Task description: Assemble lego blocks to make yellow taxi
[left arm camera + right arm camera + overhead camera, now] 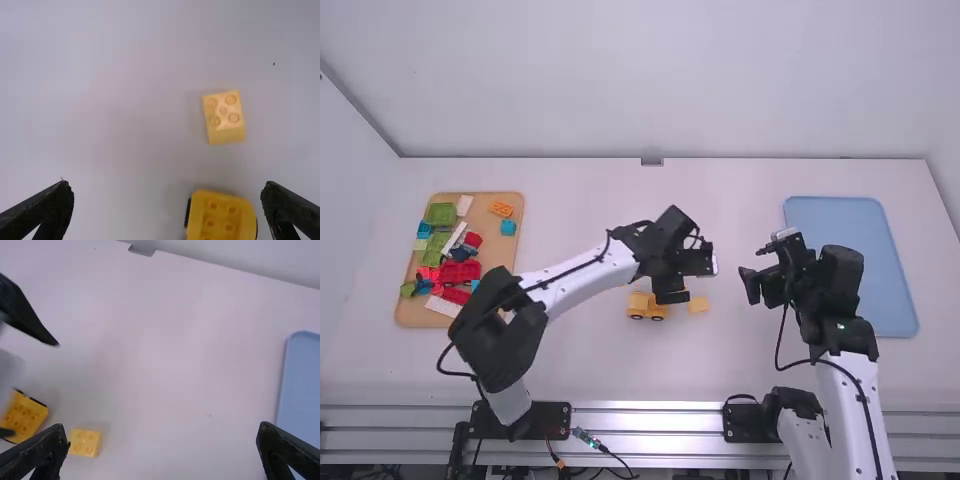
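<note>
Two yellow pieces: the wheeled yellow block [638, 304] and the small yellow block [698, 304], both resting on the white worktop [590, 370].
Wheeled yellow block: upright on black wheels, studs on top, with a raised part at its left end in the high view; this is the landmark for the places below.
Small yellow block: studs up, just to the right of the wheeled yellow block in the high view, near but apart from it.
Left hand [699, 280]: open, its fingers spread wide; it hangs over the worktop, beyond and to the right of the wheeled yellow block.
Right hand [754, 262]: open too, fingers well parted, above the worktop, farther right than the small yellow block and well apart from the wheeled yellow block.
Tan board [410, 318]: well to the left of the wheeled yellow block, bearing a mixed pile of red, green, blue and white blocks; an orange block [501, 209] and a blue block [508, 227] lie near its far right corner.
Blue tray [860, 250]: well to the right of the wheeled yellow block, past the right hand, flat on the worktop.
</note>
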You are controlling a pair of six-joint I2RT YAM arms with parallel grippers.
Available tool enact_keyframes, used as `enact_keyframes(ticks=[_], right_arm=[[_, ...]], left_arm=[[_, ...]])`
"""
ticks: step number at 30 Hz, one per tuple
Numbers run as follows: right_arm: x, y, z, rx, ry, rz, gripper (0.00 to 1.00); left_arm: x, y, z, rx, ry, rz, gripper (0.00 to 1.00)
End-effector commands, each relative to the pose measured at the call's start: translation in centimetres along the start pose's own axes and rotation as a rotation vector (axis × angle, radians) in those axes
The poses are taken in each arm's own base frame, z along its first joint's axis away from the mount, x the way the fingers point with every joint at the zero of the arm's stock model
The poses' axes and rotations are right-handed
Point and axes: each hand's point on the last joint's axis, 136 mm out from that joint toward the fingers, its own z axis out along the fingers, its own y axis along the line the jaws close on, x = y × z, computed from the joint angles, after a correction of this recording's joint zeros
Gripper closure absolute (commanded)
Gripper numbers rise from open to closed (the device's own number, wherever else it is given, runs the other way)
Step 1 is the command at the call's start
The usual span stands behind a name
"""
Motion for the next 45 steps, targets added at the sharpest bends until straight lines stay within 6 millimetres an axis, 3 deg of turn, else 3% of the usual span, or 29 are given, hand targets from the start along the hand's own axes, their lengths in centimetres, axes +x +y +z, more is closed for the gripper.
enact_keyframes(ticks=[1,12,23,28,35,45], right_arm=[[-0.5,0.6,0.5,-0.057,-0.013,-0.077,0.01],[1.4,4.9,5.4,-0.282,0.147,-0.459,0.01],[7.3,8.5,10.4,-0.505,0.578,-0.899,0.01],[9.0,9.5,12.8,-0.541,0.679,-0.963,0.01],[11.9,11.0,13.4,-0.605,0.763,-0.999,0.05],[13.1,11.0,13.1,-0.67,0.746,-0.957,0.14]], left_arm=[[1.6,-0.7,-1.6,0.065,-0.062,-0.012,0.01],[6.0,-0.1,-7.7,-0.031,-0.414,-0.091,0.01],[8.5,-0.5,-9.3,-0.085,-0.478,-0.176,0.01],[8.9,-0.4,-9.3,-0.086,-0.47,-0.19,0.01],[9.1,-0.2,-9.3,-0.094,-0.464,-0.194,0.01],[9.2,-0.3,-9.3,-0.091,-0.461,-0.198,0.01]])
